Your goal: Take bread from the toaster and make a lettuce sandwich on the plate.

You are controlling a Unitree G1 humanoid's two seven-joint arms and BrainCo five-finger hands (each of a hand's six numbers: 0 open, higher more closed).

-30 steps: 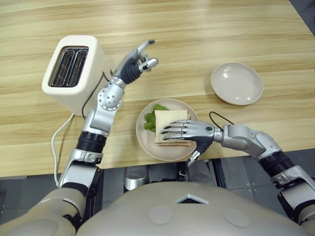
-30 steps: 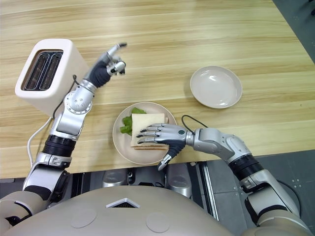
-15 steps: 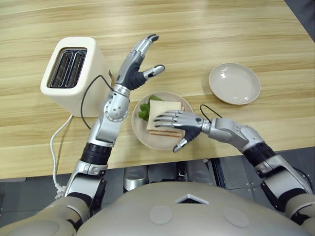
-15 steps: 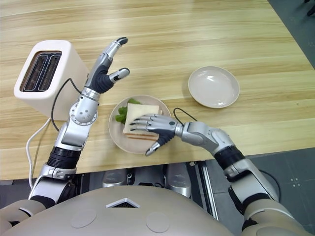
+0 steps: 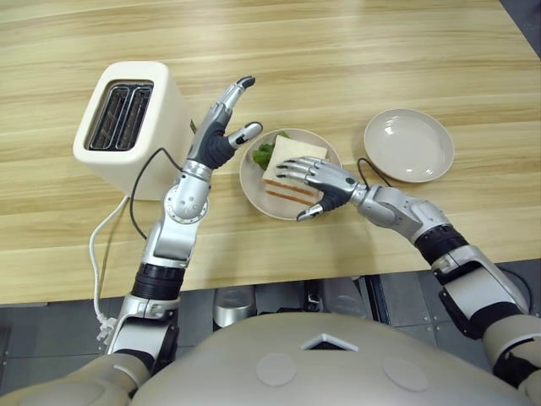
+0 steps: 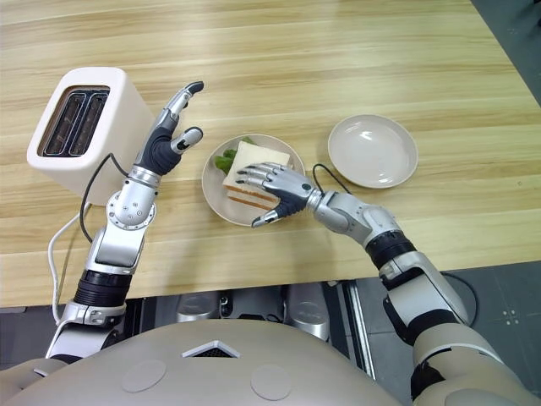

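A sandwich of two bread slices lies on the beige plate, with green lettuce sticking out at its far left side. My right hand rests flat on the sandwich's right part, fingers spread, not gripping it. Just left of the plate my left hand stands open above the table, fingers stretched out and up. The cream toaster stands further left, and its two slots look dark and empty.
A second, empty beige plate sits to the right of the sandwich plate. The toaster's white cable runs down over the table's front edge. Bare wooden tabletop stretches behind everything.
The plate with the sandwich has slid away from the front edge, further onto the table, under my right hand. My left hand uncurled and rose a little beside the plate.
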